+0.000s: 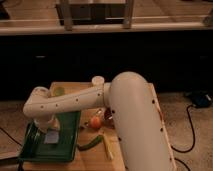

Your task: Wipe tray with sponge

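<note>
Gripper (50, 126) hangs low over your dark green rectangular plastic tray (70, 144) at near left, just above the small pale bluish-white sponge pad (51, 138) moving with it at its fingers; its grip you cannot tell.

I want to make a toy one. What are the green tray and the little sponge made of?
Tray: probably hard plastic, dark green, smooth, with a raised rim. Sponge: looks like soft foam, pale bluish-white, dull. The claw sits just above it, over the tray.

gripper (49, 129) largely hidden under arm (75, 102) over tray (68, 145), arm cropped below
</note>
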`<state>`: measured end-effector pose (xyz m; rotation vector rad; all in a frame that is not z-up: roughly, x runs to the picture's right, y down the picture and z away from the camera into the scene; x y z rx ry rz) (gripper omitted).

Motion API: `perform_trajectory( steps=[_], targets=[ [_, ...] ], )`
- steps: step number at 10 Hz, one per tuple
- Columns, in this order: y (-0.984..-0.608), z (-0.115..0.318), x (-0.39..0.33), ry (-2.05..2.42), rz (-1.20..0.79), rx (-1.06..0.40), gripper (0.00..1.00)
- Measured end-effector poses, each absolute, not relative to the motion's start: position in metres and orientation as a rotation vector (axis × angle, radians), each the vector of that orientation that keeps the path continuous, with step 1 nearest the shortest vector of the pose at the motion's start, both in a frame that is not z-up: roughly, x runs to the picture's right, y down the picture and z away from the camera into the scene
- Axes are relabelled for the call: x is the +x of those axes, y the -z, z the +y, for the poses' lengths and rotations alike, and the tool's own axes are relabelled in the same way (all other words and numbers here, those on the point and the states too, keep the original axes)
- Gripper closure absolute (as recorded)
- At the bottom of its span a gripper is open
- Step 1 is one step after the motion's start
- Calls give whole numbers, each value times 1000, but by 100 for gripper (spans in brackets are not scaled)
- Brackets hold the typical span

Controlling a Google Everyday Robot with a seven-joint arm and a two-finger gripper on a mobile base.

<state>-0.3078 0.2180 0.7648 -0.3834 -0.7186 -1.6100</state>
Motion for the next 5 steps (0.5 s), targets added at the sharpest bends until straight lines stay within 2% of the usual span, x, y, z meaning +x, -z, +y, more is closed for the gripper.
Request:
perform_trajectory(
  steps=[5],
  targets=[
    [-765, 218, -309, 1608, -722, -380, 100]
  ],
)
